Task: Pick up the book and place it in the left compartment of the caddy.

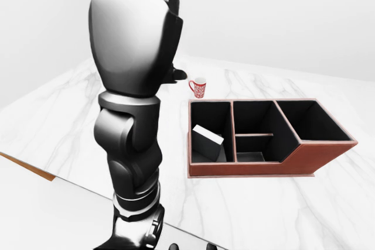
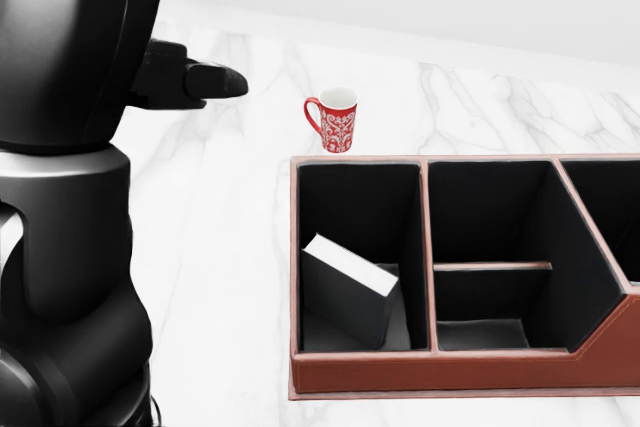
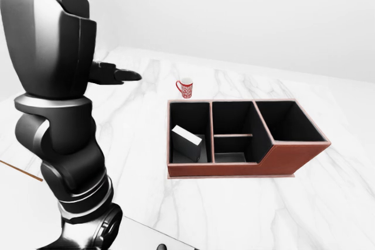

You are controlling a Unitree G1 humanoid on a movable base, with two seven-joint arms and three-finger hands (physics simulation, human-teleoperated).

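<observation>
1. The book (image 2: pixel 349 290) leans tilted inside the caddy's (image 2: pixel 420 375) left compartment, its long axis sloping toward the divider, a red patterned mug (image 2: pixel 334 119) just beyond the caddy's rim.
2. My left hand (image 1: pixel 136 33) is raised high, left of the caddy and well apart from it, forearm upright, empty; I cannot tell how its fingers are set.
3. My right hand is out of view.
4. I judge the placing done.

The raised left arm (image 2: pixel 70 197) blocks the head view's left; beside the caddy (image 2: pixel 440 372), only the mug (image 2: pixel 336 120) stands at its far-left corner.
</observation>
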